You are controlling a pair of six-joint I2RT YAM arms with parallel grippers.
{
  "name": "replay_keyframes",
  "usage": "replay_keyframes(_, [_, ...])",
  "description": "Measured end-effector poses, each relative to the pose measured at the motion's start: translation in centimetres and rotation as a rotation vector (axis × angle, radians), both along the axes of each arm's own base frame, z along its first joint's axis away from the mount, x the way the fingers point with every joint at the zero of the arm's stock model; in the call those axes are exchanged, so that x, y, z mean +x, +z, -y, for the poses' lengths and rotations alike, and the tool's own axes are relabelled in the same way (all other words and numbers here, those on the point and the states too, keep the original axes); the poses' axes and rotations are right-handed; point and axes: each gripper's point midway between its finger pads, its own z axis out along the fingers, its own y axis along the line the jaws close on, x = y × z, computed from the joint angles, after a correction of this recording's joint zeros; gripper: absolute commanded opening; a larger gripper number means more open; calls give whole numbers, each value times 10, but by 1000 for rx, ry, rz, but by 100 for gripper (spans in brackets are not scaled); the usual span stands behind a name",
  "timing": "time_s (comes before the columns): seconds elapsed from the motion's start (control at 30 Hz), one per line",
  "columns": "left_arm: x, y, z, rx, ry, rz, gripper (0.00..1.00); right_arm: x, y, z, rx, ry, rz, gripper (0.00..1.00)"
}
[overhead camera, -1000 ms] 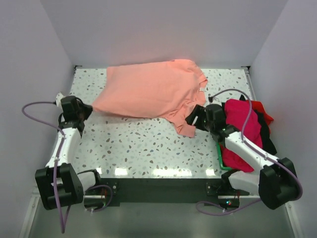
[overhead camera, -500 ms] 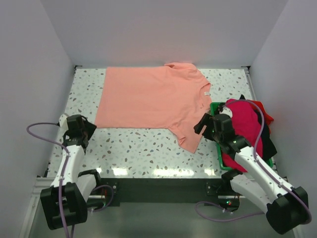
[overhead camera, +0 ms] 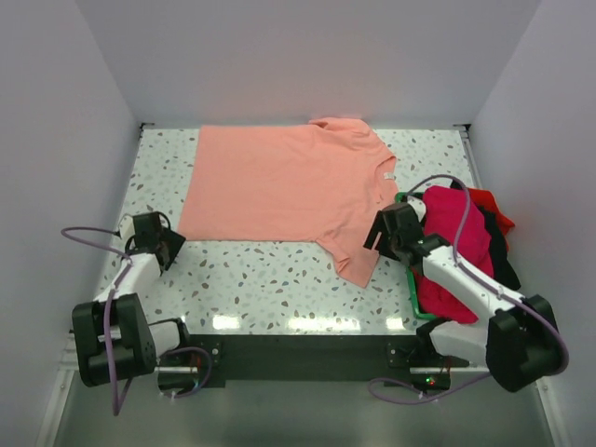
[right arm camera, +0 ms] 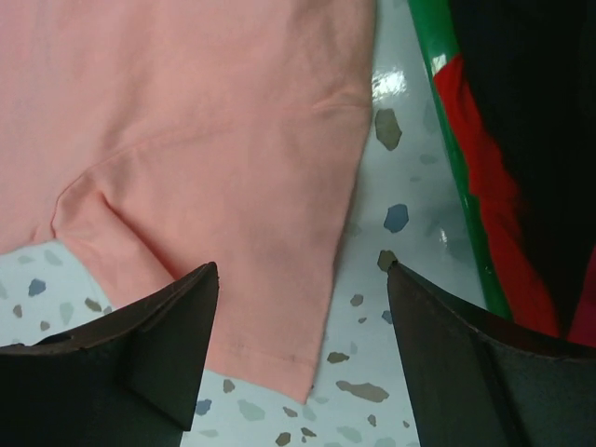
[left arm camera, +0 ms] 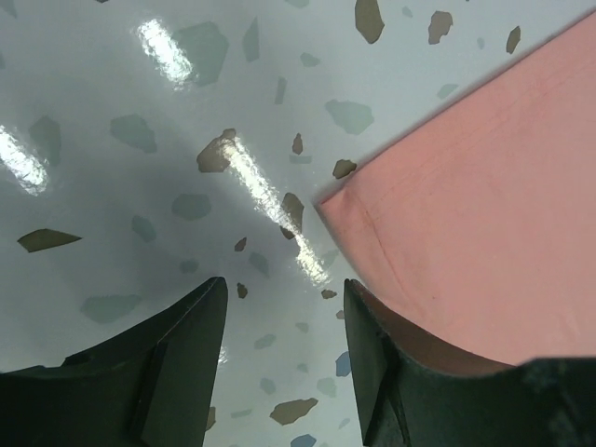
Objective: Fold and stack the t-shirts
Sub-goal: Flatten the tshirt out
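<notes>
While the salmon-pink t-shirt (overhead camera: 289, 182) lies spread flat across the far half of the table (overhead camera: 261, 279), its near-left hem corner sits just ahead of the left pincer (left arm camera: 284, 303), whose jaws stand apart with nothing between them. The right pincer (right arm camera: 303, 279), likewise spread and empty, hovers over the shirt's near-right sleeve. Just beside that sleeve stands a green tray (right arm camera: 445, 102), heaped with a magenta t-shirt (overhead camera: 456, 233), a red t-shirt (overhead camera: 494, 209) and a black t-shirt (overhead camera: 503, 256). The right arm (overhead camera: 466, 279) crosses the heap.

Top view high overhead, wrist views close, sharing salmon-pink t-shirt (overhead camera: 279, 182)
</notes>
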Motion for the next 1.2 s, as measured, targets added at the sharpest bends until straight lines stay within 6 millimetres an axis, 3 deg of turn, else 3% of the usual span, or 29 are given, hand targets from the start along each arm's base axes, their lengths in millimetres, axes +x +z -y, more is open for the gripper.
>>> replay_keyframes(0.2, [10, 2, -2, -5, 9, 2, 58, 38, 13, 12, -107, -69, 28, 74])
replay_keyframes(0.43, [11, -4, -3, -11, 17, -21, 58, 50, 14, 49, -157, -165, 35, 74])
replay_keyframes(0.73, [19, -2, -5, -10, 16, -21, 59, 47, 0, 92, -194, -265, -20, 74])
replay_keyframes(1.0, [28, 5, -7, -4, 10, -12, 59, 43, 2, 106, -201, -299, -31, 72])
replay_keyframes(1.2, [30, 7, -8, -1, 7, -11, 59, 38, 29, 98, -153, -250, 36, 69])
